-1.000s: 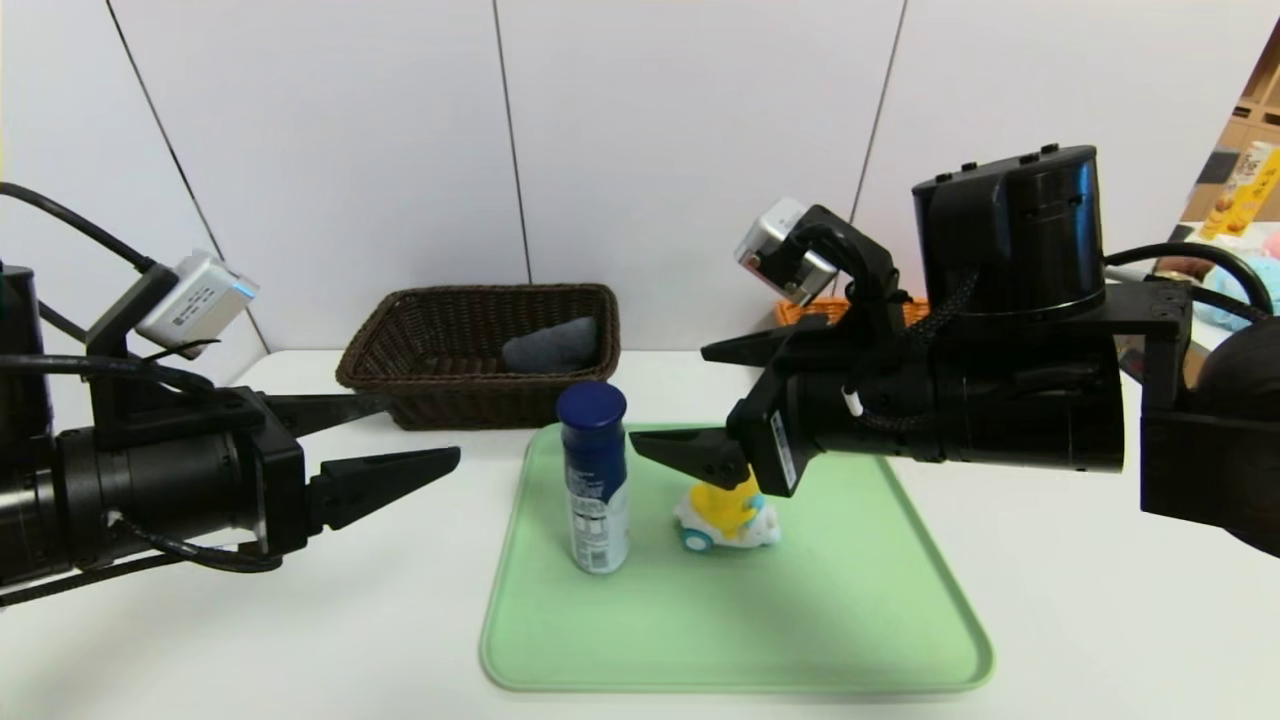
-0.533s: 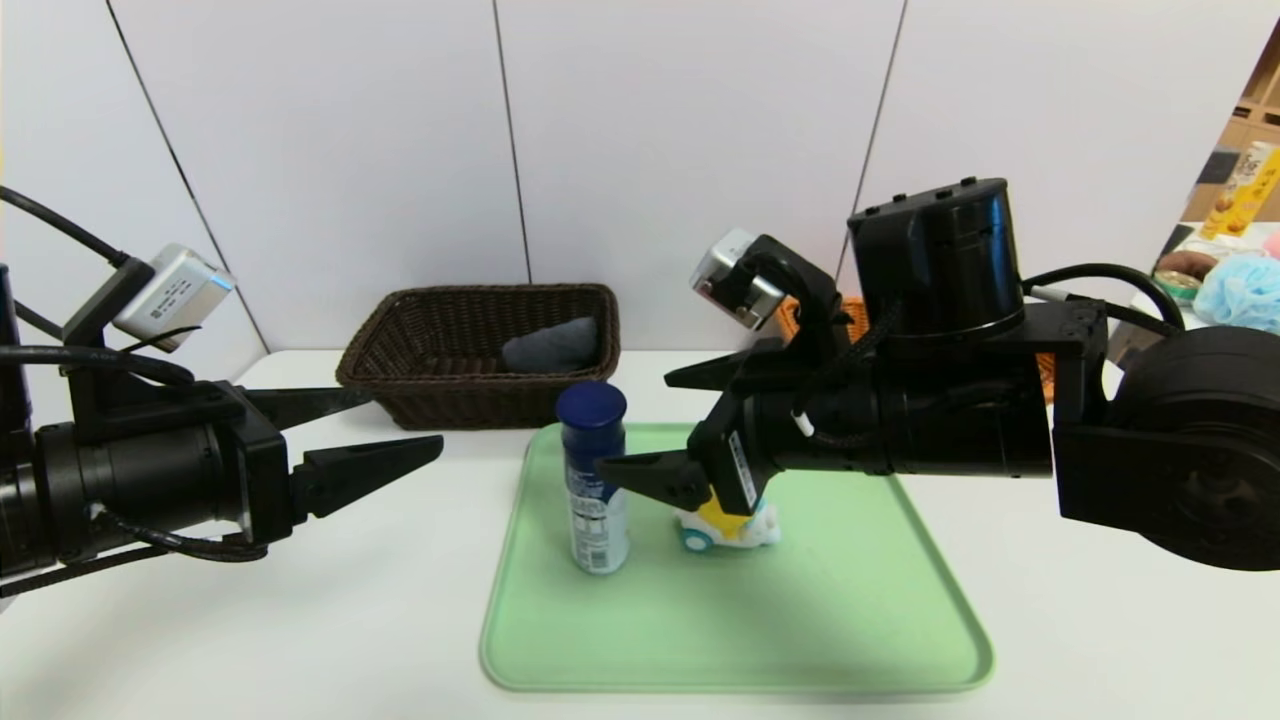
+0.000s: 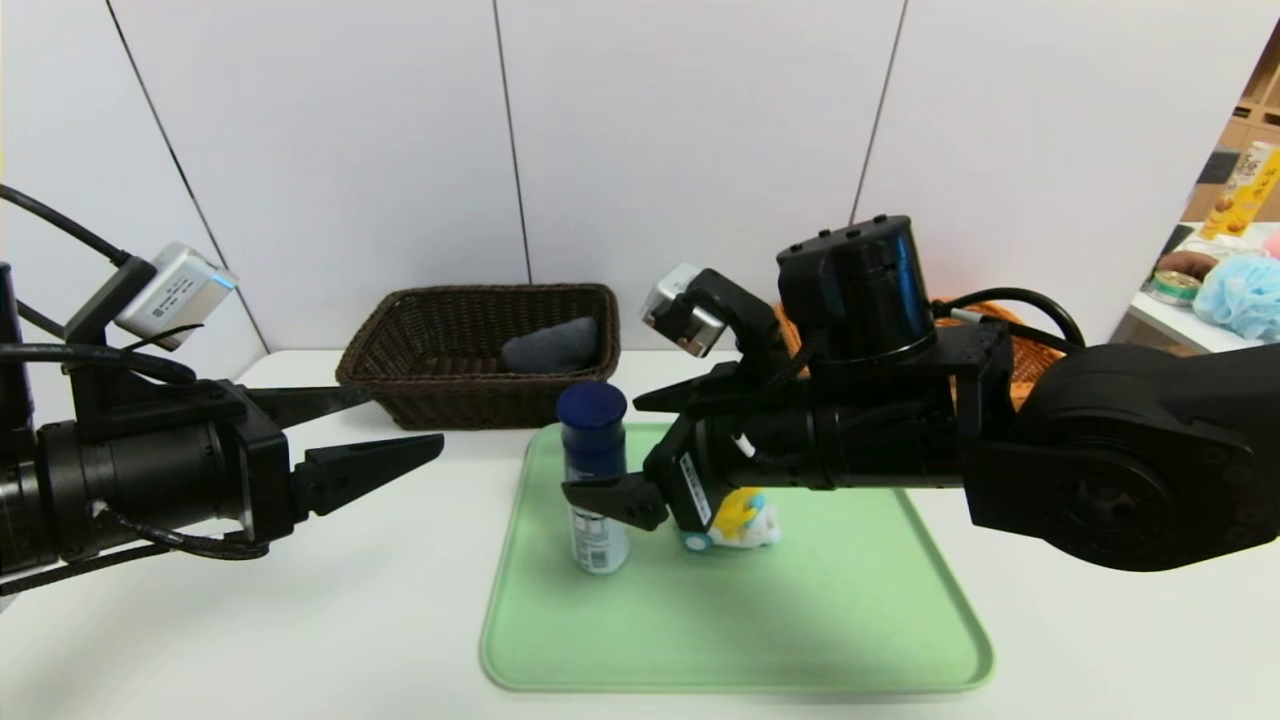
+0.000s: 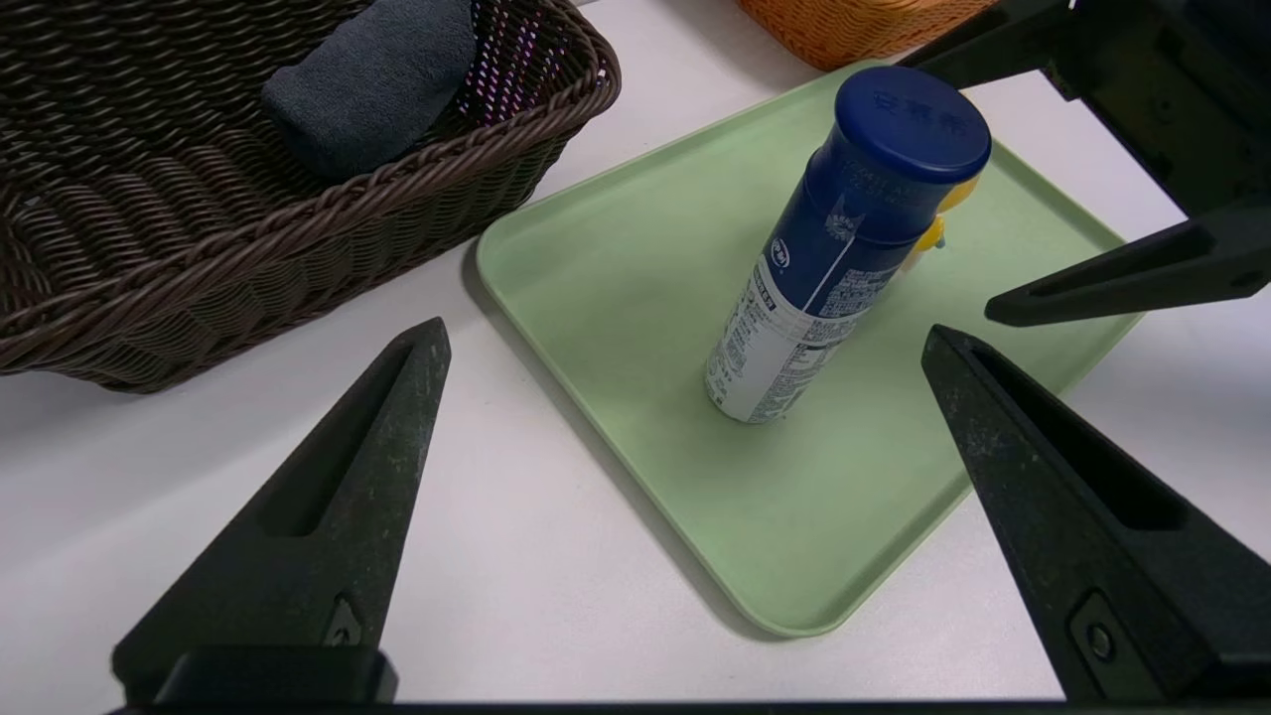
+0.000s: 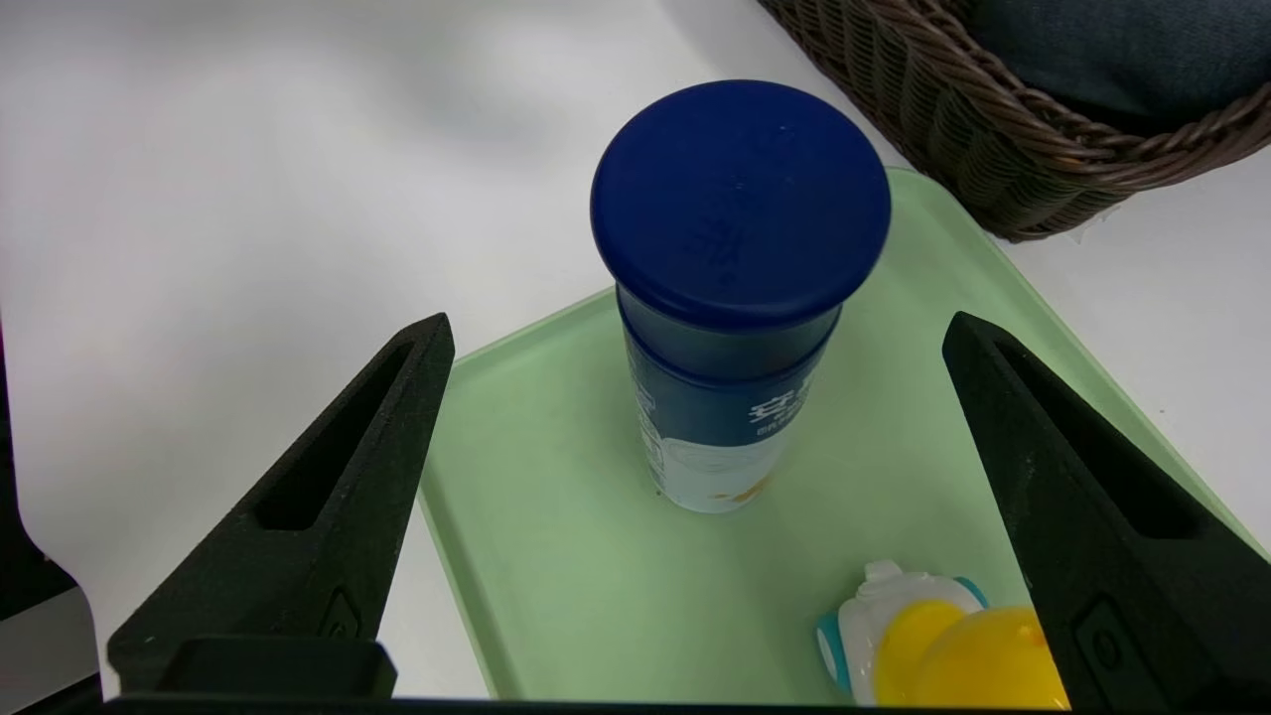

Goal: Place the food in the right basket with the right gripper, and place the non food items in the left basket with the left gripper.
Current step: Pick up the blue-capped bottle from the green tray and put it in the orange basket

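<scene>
A blue-capped blue and white bottle [image 3: 595, 470] [image 4: 844, 238] [image 5: 740, 199] stands upright on the green tray [image 3: 740, 620]. A small yellow and white toy [image 3: 745, 520] [image 5: 933, 645] lies just right of it. My right gripper [image 3: 625, 450] [image 5: 695, 326] is open and level with the bottle, its fingers spread to either side of it, not touching. My left gripper [image 3: 410, 420] [image 4: 683, 331] hangs open over the table left of the tray, empty. The brown left basket [image 3: 480, 292] holds a grey cloth [image 3: 550, 345]. The orange right basket [image 3: 1020, 350] is mostly hidden behind my right arm.
The brown basket [image 4: 199, 258] sits close to the tray's far left corner [image 4: 496, 258]. The orange basket [image 4: 854, 25] stands behind the tray. A side table with clutter [image 3: 1220, 290] shows at the far right. White wall panels close the back.
My right arm has swung left and dropped lower, bringing its open fingers from above the toy to around the bottle. The left gripper has drawn back slightly.
</scene>
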You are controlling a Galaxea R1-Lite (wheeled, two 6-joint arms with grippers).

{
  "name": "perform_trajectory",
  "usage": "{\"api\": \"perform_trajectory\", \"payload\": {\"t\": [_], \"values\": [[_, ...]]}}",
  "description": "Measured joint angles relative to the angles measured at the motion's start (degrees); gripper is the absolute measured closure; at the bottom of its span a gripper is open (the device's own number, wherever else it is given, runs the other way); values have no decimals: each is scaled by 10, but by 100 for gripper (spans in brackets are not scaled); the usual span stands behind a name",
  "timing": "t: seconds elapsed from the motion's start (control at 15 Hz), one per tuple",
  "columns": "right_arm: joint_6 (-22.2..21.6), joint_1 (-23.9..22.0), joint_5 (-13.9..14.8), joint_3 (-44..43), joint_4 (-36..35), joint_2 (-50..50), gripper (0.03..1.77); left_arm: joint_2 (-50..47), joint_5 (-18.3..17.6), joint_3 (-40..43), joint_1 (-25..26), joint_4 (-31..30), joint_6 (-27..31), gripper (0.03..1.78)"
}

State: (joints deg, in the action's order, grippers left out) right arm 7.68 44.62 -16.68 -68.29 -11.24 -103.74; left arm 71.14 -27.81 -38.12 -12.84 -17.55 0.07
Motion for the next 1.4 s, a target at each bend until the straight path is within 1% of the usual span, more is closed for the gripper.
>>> {"api": "perform_trajectory", "payload": {"t": [0.67,0.93,1.4], "values": [[1,2,0,-61,12,-60,10,-4,0,1,0,-1,-1,12],[0,1,0,-84,51,-74,10,-6,0,1,0,-1,-2,12],[-2,1,2,-97,47,-96,10,-10,0,4,0,-1,-3,12]]}}
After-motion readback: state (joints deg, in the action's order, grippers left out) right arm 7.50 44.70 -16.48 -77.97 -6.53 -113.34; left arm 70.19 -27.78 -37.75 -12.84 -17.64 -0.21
